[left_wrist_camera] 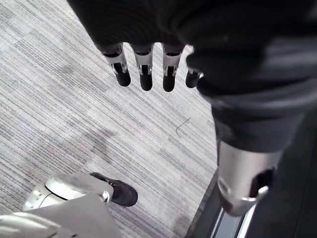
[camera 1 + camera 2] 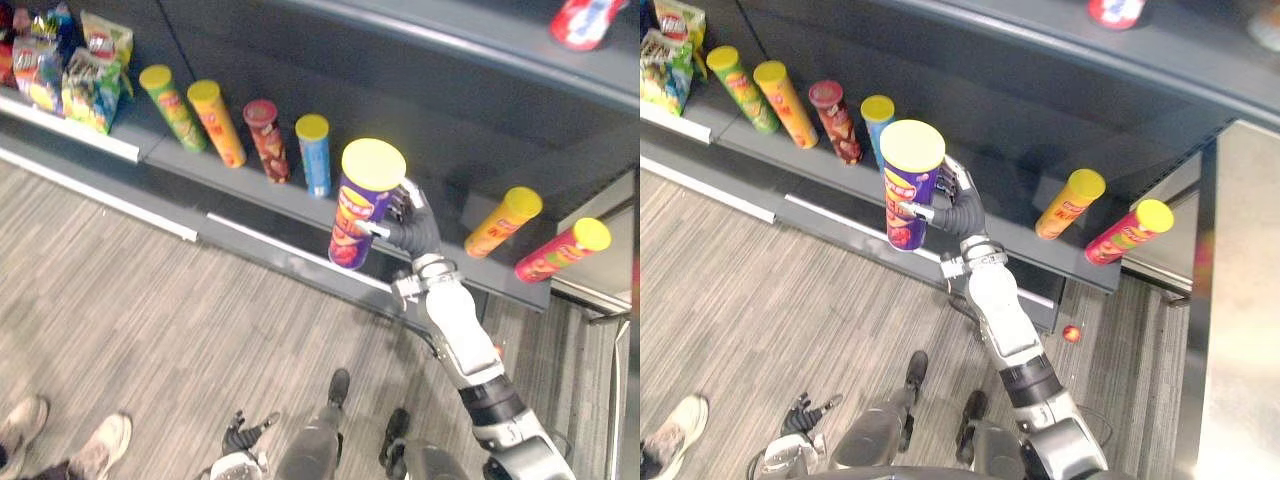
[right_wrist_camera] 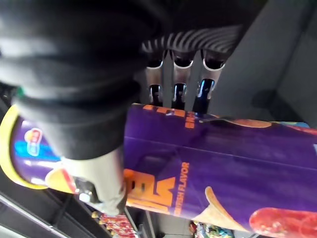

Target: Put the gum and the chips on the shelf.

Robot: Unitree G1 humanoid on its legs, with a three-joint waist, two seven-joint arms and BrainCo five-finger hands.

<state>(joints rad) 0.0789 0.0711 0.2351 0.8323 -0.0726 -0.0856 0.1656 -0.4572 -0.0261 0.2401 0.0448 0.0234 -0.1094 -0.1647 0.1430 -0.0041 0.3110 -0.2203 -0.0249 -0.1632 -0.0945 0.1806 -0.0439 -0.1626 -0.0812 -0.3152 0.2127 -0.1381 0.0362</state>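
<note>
Right hand [image 2: 412, 228] clasps purple chips can [image 2: 360, 205] at dark shelf [image 2: 500, 278]; grey striped floor [image 2: 150, 320], perhaps carpet.

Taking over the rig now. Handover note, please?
Right hand: shut on the purple chips can, held upright at the front of the shelf, by the gap between the blue can and an orange can.
Left hand: open, holding nothing, hanging low over the floor.
Done: chips picked up and brought to the shelf.
Left: set the can down in the gap and release it, then do the gum.
</note>
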